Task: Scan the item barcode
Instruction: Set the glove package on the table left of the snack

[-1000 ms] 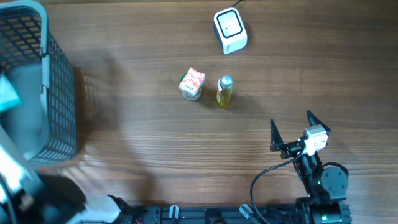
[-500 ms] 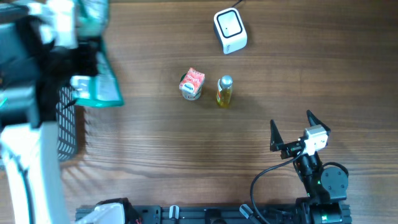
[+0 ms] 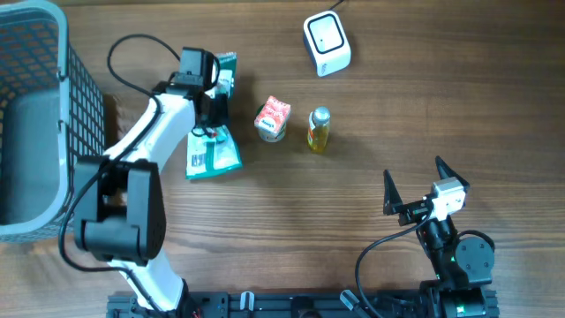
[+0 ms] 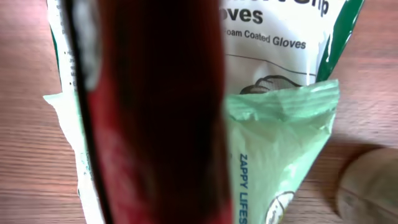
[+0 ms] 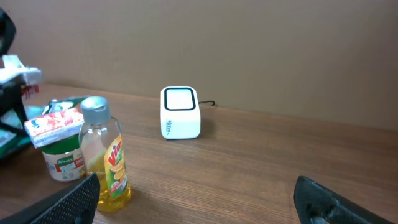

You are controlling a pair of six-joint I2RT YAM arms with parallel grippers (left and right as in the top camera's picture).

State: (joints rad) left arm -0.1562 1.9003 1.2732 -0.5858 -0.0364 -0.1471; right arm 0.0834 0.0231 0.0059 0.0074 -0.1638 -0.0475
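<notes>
Plastic of the crinkled glove packet (image 3: pixel 214 157) is pinched by the left gripper (image 3: pixel 211 106). The right gripper (image 3: pixel 412 170) is spread wide.

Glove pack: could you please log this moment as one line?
left gripper: shut on glove pack | right gripper: open | scanner: apart from pack

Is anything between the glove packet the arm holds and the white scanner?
Nothing visible. The cup and bottle stand just beside the straight line from the glove packet to the scanner, not on it.

White left arm (image 3: pixel 161 124), black cable (image 3: pixel 124 42), black-fingered right hand (image 3: pixel 415 180)
</notes>
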